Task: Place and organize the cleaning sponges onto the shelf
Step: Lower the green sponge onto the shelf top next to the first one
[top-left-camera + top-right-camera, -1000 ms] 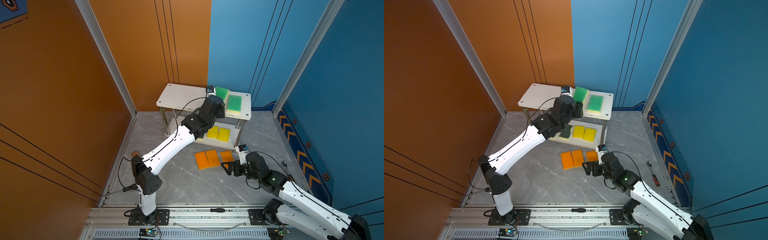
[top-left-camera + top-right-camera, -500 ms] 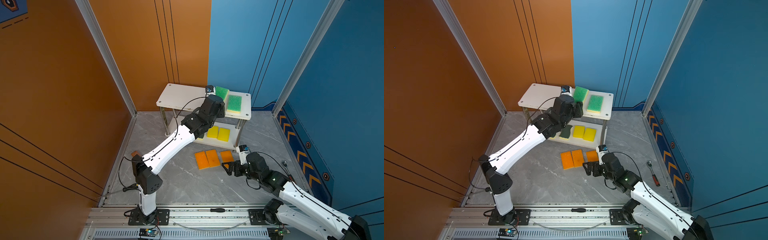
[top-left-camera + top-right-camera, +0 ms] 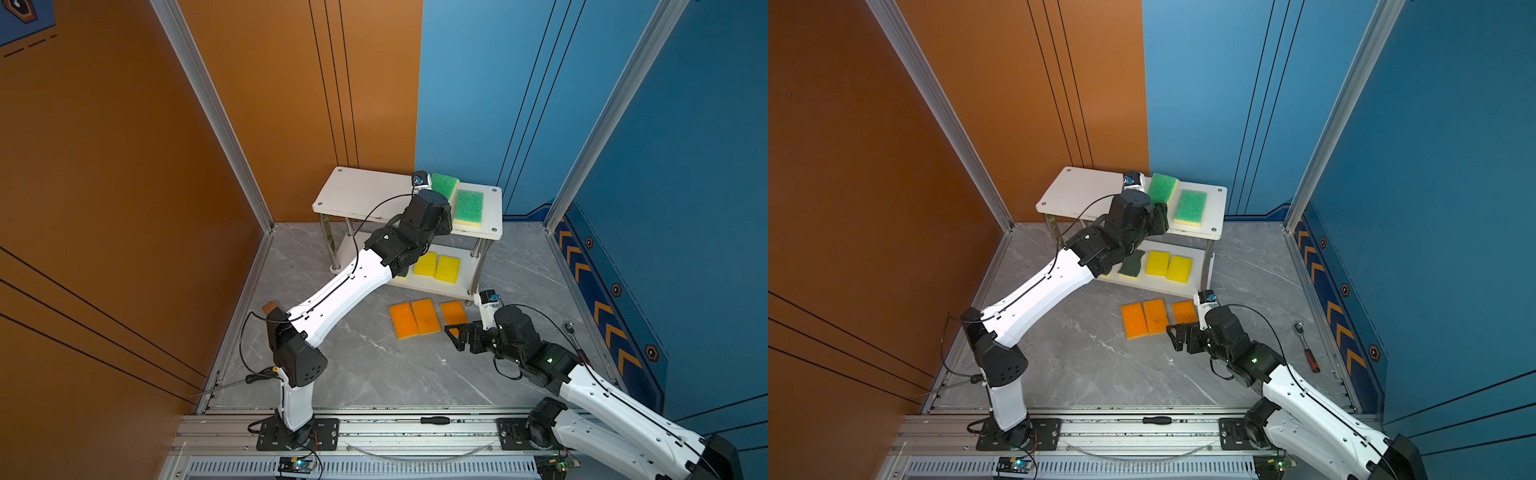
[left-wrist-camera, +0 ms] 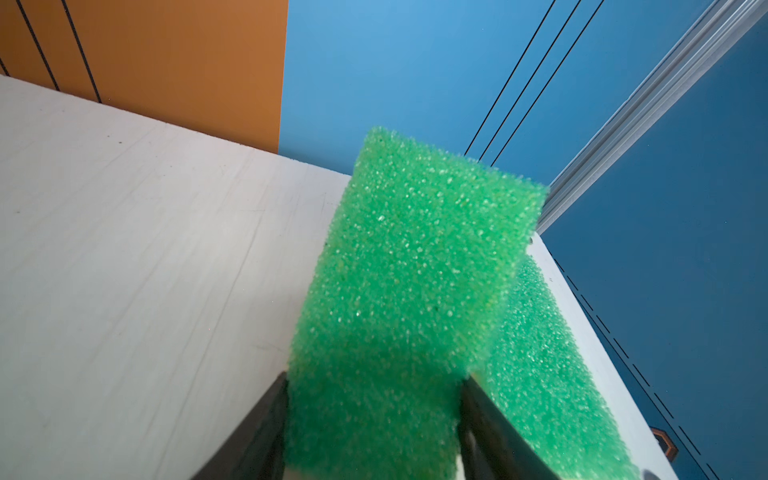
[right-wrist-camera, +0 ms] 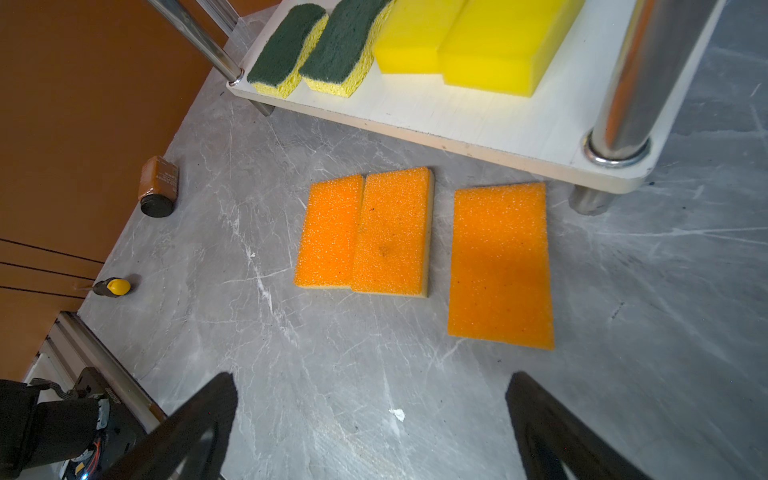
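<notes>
**Six sponges shelved or nearly so, three orange ones waiting on the floor**

The left gripper [image 4: 374, 378] has its two dark fingers pressed against the long sides of a light-green sponge [image 4: 415, 270], clamped on it. That sponge sits over the top board [image 3: 365, 191] of the shelf, tilted with its far end raised, so I would not call it set down yet. Just beside it, nearer the board's end, the second light-green sponge [image 4: 540, 374] lies flat.

One tier down, the lower board [image 5: 478, 120] already carries four. Two dark-green sponges [image 5: 286, 45] are side by side at one end, and two yellow sponges [image 5: 457, 37] are packed together next to them.

The right gripper [image 5: 370, 380] hangs low over the grey floor [image 5: 332, 374] with its jaws wide apart and nothing in them. It faces the three orange sponges [image 5: 392, 232] in front of the shelf. Two of those touch along their long edges, and the third lies a little apart, nearest the shelf's corner post.

By my reckoning the job is about two-thirds done. Five sponges are placed and grouped by colour, and a sixth is about to be. The orange trio has not been lifted, and the bare half of the top board looks like the natural place for it.
</notes>
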Controlling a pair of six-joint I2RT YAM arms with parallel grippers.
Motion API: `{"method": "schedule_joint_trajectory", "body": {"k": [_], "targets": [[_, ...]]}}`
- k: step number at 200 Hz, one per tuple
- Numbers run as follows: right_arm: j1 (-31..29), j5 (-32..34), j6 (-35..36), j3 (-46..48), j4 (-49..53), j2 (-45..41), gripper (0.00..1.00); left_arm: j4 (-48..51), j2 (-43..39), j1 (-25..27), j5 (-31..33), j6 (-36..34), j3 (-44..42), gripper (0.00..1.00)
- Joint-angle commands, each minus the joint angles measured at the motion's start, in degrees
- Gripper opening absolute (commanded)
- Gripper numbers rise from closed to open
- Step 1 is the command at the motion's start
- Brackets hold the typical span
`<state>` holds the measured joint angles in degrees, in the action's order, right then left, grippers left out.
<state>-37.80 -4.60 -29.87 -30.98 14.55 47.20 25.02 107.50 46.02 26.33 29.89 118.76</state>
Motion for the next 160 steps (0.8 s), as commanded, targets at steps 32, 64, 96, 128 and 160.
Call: {"method": "schedule_joint_trajectory", "body": {"k": [32, 64, 96, 128, 160], "targets": [[0.4, 0.9, 0.3, 0.7, 1.5, -1.0, 1.00, 0.8, 0.9, -0.6, -0.4, 0.5, 1.1, 0.66], [0.5, 0.9, 0.3, 0.8, 1.6, -1.1, 1.00, 0.7, 1.0, -0.6, -0.2, 0.7, 1.0, 0.67], [0.5, 0.9, 0.3, 0.9, 1.5, -1.2, 1.00, 0.7, 1.3, -0.7, -0.4, 0.8, 1.0, 0.67], [0.6, 0.9, 0.4, 0.8, 1.5, -1.1, 1.00, 0.7, 1.3, -0.7, -0.5, 0.7, 0.9, 0.68], [0.7, 0.7, 0.3, 0.8, 1.5, -1.1, 1.00, 0.7, 1.4, -0.8, -0.4, 0.8, 0.9, 0.70]]}}
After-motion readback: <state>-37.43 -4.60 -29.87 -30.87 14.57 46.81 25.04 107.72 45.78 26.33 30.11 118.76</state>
